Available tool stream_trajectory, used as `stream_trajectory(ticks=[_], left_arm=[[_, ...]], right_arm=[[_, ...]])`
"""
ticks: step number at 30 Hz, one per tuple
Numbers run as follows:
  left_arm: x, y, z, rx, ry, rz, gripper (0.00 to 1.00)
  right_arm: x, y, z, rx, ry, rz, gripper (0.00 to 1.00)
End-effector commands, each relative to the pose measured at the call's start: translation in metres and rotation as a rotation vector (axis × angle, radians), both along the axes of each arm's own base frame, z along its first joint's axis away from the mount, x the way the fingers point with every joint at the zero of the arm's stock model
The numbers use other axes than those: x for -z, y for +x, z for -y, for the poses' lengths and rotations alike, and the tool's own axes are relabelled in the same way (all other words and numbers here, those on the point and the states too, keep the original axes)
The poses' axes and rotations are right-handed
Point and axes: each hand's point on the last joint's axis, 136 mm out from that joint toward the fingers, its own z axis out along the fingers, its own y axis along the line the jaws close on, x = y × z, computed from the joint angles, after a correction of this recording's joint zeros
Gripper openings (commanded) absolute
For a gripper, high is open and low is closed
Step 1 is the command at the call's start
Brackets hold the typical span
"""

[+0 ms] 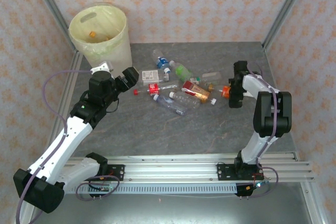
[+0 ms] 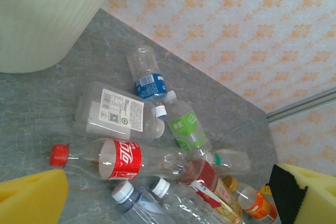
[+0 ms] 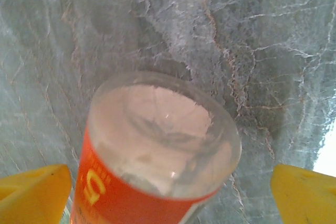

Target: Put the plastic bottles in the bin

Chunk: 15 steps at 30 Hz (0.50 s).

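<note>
The bin [image 1: 100, 32] stands at the far left corner of the tabletop [image 1: 173, 129]. It is tall, round and cream-white, with a pale yellow bag inside. Something small and orange lies in it, too small to name.

The plastic bottles [image 1: 176, 85] lie on their sides in a loose heap in the middle of the tabletop, closer to the far edge than the near edge. From the left wrist, a blue-label bottle [image 2: 148, 80] lies farthest back. Just in front of it are a white-label bottle [image 2: 113, 114] and a green-label bottle [image 2: 184, 127], close together. Nearer still is a red-label bottle [image 2: 123, 160]. Its red cap [image 2: 59, 156] points toward the left edge of the tabletop. More bottles lie packed just beside it.

The left tool [image 1: 128, 77] hangs over the tabletop between the bin and the heap. Its yellow pads [image 2: 31, 198] stand wide apart with nothing between them, so it is open.

One orange-label bottle [image 1: 226, 92] is at the side of the heap nearest the right edge. The right tool [image 1: 231, 97] is around this bottle. From the right wrist, the bottle's clear round bottom faces the camera, with a yellow pad [image 3: 34, 190] on each side. There is a clear gap beside one pad, so the tool is open and not squeezing the bottle.
</note>
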Motion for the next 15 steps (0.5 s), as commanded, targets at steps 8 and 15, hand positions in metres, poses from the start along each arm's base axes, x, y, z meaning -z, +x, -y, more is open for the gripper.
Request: stream_trajectory(ticks=[8, 15], left_arm=[[0.008, -0.008, -0.011, -0.036, 0.052, -0.021, 1.00], [0.011, -0.009, -0.012, -0.036, 0.053, -0.023, 1.00]], right_arm=[[0.015, 0.010, 0.011, 0.092, -0.020, 0.005, 0.87], [0.017, 0.012, 0.008, 0.134, 0.016, 0.044, 0.72]])
